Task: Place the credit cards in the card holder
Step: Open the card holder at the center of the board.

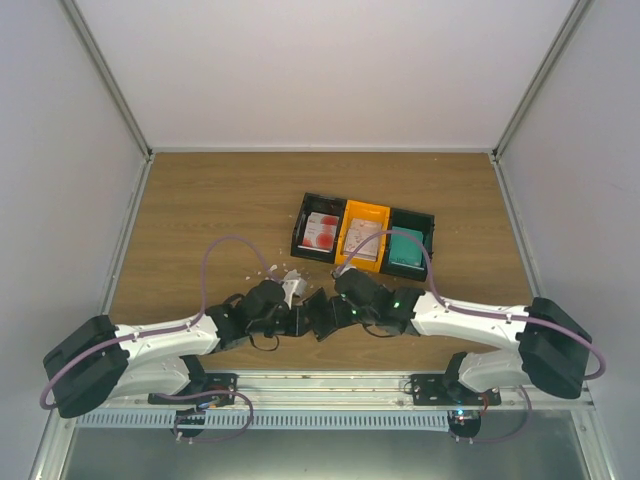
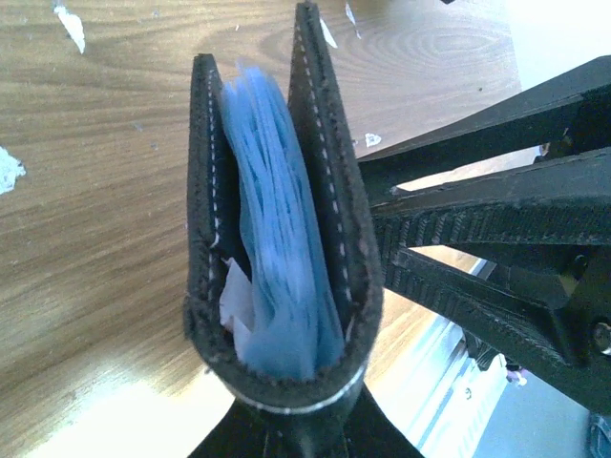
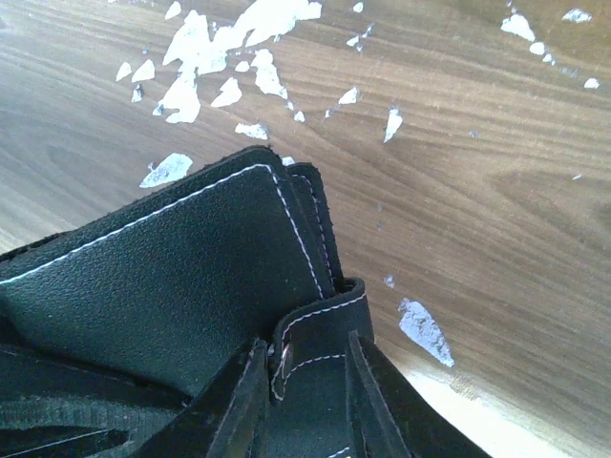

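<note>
The holder is held upright: its spine is clamped by the left gripper and the right gripper is part open at one cover edge. Beyond the left fingertips, the covers are slightly parted. Cards are seen in bins farther out, with open table around.

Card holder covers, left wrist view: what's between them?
The card holder holds pale blue sleeves and a white piece near the fold; left wrist view shows it.

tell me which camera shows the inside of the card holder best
The left wrist view: it looks into the card holder, blue sleeves showing between black covers. The right wrist view shows only its stitched black outside; the top view, a tiny dark shape.
</note>
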Tool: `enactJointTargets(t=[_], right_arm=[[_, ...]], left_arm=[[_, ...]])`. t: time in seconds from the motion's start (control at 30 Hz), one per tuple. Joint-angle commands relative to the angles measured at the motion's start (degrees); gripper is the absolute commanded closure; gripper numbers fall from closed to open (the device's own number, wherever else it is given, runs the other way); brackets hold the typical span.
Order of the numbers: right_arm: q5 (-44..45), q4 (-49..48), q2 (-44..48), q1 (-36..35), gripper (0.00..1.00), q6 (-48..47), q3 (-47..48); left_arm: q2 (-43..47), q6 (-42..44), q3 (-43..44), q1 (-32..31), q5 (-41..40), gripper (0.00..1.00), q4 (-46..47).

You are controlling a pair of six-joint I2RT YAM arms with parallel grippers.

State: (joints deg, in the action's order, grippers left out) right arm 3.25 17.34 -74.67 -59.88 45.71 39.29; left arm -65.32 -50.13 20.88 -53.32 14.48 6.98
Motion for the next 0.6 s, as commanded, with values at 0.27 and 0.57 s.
enactJointTargets(t=[0.27,0.57], right_arm=[[0.4,1.5,0.2,1.1,0.75,-4.1,-1.4],[-4.2,-1.7,-0.6,1.2,0.74,-6.0,-2.0]], left_arm=[[0.7,2.2,2.8,0.5,0.5,1.00,1.5],[0.3,2.5,3.1,0.5,1.3,1.00,2.0]])
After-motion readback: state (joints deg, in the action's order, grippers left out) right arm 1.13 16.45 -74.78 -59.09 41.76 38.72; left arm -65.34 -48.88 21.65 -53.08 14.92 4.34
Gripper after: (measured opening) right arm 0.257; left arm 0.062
